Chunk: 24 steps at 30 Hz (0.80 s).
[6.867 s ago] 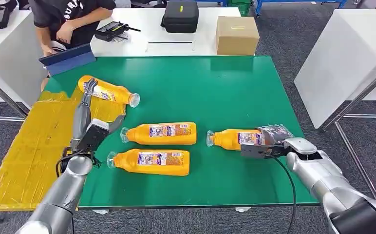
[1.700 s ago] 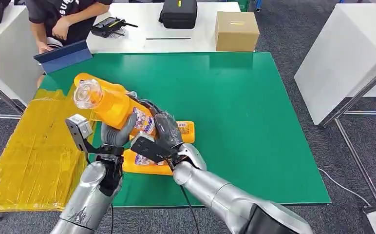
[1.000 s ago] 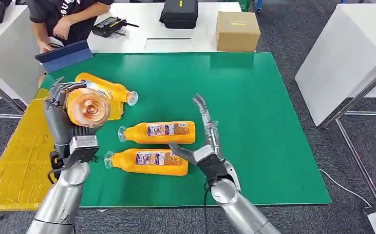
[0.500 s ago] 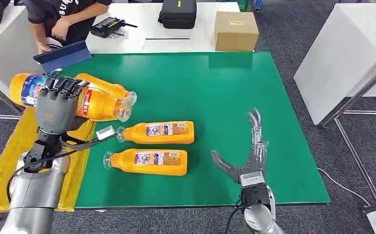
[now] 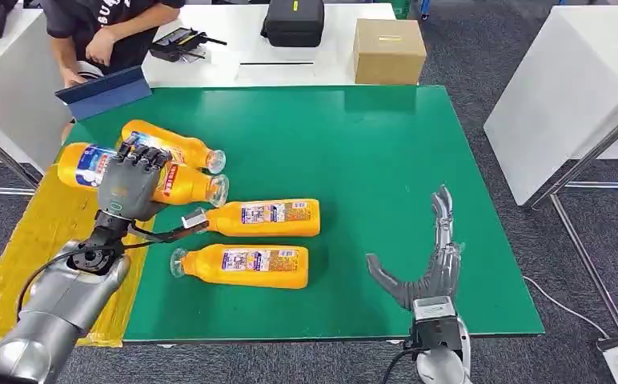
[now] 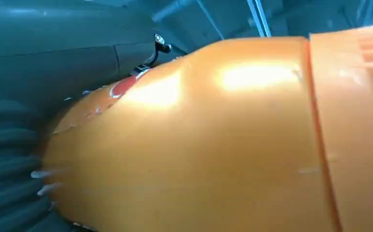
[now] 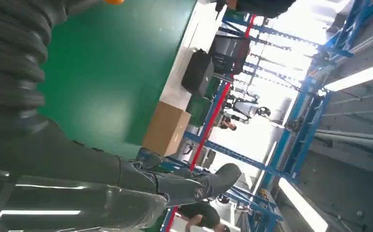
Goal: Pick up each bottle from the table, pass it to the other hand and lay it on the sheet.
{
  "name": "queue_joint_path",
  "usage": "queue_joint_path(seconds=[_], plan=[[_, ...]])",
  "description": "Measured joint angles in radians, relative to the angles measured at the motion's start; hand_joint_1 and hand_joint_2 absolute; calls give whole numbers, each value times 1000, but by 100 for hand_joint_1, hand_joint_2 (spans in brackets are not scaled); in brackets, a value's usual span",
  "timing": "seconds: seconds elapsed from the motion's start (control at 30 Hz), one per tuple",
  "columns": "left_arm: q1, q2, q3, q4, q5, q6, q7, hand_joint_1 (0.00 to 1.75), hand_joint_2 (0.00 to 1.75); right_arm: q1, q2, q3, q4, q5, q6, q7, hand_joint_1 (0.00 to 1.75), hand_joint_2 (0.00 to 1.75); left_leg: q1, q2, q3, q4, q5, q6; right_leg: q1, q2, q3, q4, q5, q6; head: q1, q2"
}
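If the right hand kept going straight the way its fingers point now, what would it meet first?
Probably nothing on the table: the open right hand points away from the robot over bare green table. The cardboard box lies roughly beyond, though depth is uncertain.

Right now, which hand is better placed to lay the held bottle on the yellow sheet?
Left. The left hand already grips the held bottle at the yellow sheet's edge. The right hand hangs open over the table's near right part, fingers spread.
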Motion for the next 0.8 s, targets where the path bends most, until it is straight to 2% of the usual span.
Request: queue_joint_path(seconds=[0.4, 0.8], plan=[[-17, -1, 90, 194, 0, 1, -51, 175, 175, 20, 9, -21, -8, 45, 34, 34, 0, 175, 0, 0, 0, 0, 0, 0, 0, 0, 0, 0, 0, 0, 0, 0], [-17, -3, 160, 258, -10, 2, -40, 175, 175, 23, 20, -24, -8, 65, 45, 53, 0, 175, 0, 0, 0, 0, 0, 0, 0, 0, 0, 0, 0, 0, 0, 0]])
